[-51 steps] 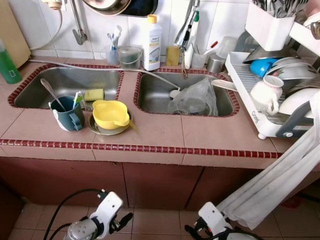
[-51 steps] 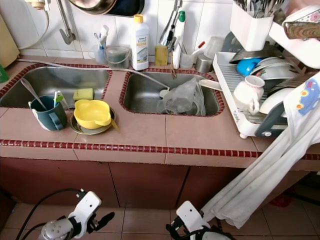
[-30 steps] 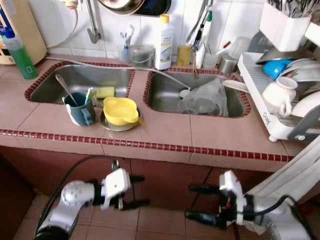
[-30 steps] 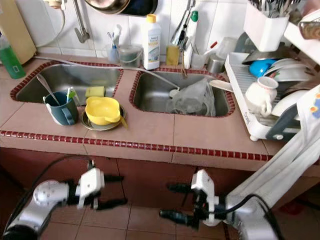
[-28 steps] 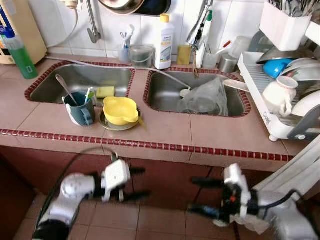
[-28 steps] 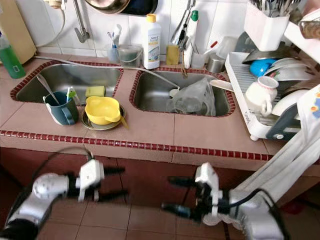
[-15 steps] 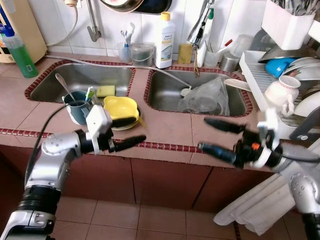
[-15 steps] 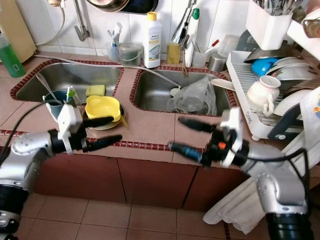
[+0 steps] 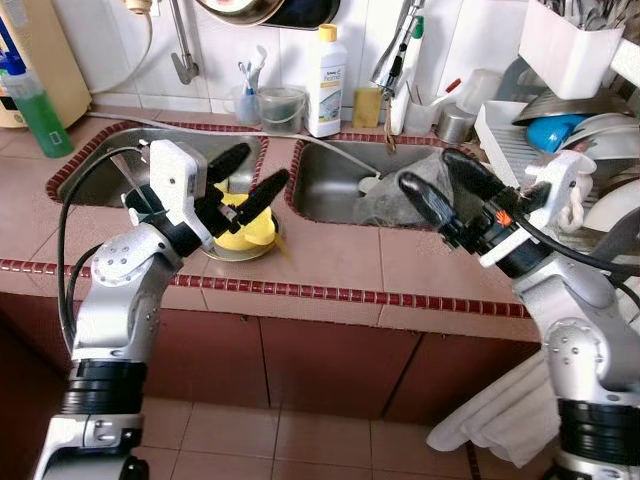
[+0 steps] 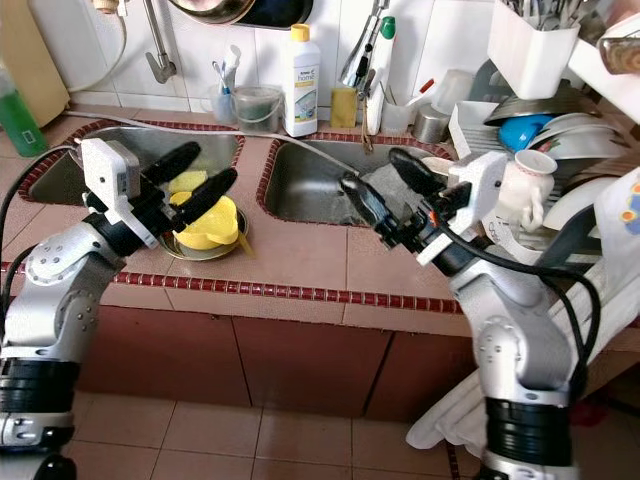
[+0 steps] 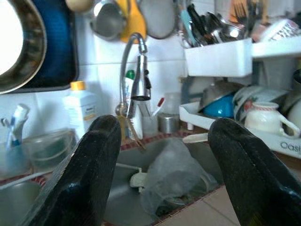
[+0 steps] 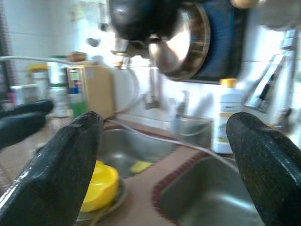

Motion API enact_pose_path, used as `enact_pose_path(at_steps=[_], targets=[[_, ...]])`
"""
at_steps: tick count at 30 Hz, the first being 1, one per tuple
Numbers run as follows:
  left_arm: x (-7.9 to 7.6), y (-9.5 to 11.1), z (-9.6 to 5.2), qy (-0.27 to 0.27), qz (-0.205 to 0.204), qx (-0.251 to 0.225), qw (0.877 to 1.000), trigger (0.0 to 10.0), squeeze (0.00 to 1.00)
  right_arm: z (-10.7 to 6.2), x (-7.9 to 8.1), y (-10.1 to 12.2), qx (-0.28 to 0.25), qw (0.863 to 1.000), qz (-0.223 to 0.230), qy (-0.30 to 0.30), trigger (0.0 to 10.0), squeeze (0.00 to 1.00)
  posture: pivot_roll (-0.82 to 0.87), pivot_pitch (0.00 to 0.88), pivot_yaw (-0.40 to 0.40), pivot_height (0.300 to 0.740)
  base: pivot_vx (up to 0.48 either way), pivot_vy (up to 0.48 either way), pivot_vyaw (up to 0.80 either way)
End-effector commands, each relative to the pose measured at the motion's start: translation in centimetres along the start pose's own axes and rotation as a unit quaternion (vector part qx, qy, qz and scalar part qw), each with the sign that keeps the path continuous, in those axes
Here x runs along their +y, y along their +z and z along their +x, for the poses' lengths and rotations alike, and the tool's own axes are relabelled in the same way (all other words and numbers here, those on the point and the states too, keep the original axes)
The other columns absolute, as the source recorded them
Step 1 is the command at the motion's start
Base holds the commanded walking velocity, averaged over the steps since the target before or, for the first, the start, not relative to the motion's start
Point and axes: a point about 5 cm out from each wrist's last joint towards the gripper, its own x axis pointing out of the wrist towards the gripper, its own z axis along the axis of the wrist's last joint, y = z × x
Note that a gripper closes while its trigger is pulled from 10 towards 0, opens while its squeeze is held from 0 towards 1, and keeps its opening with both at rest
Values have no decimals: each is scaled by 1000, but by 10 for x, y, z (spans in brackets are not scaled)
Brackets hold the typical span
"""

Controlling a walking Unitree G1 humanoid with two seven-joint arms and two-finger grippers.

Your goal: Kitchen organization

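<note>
Left eye view: I have both arms raised over the worktop [image 9: 330,262], nothing held. Taking the yellow bowl [image 9: 243,222] as my landmark, the left gripper [image 9: 250,176] hangs right above it, jaws apart, fingers aimed toward the right-hand sink [image 9: 335,185]. The right gripper [image 9: 440,190] is well to the bowl's right, over the near edge of that sink, jaws also apart, aimed back toward the bowl.

No target is named, so I take the bowl stack as the likely first thing. It sits on a metal plate [image 10: 175,250] near the worktop's front edge, just in front of the left sink [image 9: 110,170]. The bowl is upright, mouth up, roughly round, so no real long axis; I can't make out a spout or handle direction now, as the left fingers cover much of it. A blue mug [image 9: 140,200] stands touching or just beside the bowl's left, mostly hidden by my left arm.

Risks as I judge them: coming down on the bowl could skid it on the plate and push both toward the front edge, or knock the mug over. Behind and right of the bowl, a clear plastic bag [image 10: 385,200] in the right sink could snag the right fingers. Further back, the white bottle [image 9: 326,70] against the wall tiles and the crowded dish rack [image 10: 520,150] far right could topple if an arm swings wide.
</note>
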Motion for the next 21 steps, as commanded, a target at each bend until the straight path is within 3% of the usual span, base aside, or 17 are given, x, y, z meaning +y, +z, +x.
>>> enact_pose_path(at_steps=[1, 4, 8, 9, 12, 15, 21], targets=[[1, 1, -2, 26, 4, 3, 1000, 10000, 0, 0, -2, 11, -24, 999, -22, -32, 10000, 0, -39, 0, 17, 740, 0, 0, 0], [-1, -5, -5, 103, 22, 7, 994, 10000, 0, -2, -10, 10, -31, 989, -47, -139, 10000, 0, -40, 0, 19, 740, 0, 0, 0], [-5, -14, -7, 132, 5, 10, 991, 10000, 0, -7, -19, 0, -10, 976, -45, -214, 10000, 0, -38, 0, 17, 740, 0, 0, 0], [-5, -23, -10, 145, -9, 22, 989, 10000, 0, -11, -22, -10, 13, 966, -43, -256, 10000, 0, -38, 0, 17, 740, 0, 0, 0], [-2, -38, -15, 180, -16, 41, 983, 10000, 0, -15, -23, -26, 40, 959, -54, -275, 10000, 0, -40, 0, 16, 740, 0, 0, 0], [-3, -44, -17, 179, -21, 52, 982, 10000, 0, -18, -21, -36, 64, 956, -40, -282, 10000, 0, -44, 0, 16, 740, 0, 0, 0], [0, -51, -16, 208, -7, 80, 975, 10000, 0, -23, -20, -39, 56, 942, -75, -322, 10000, 0, -50, 0, 19, 740, 0, 0, 0]])
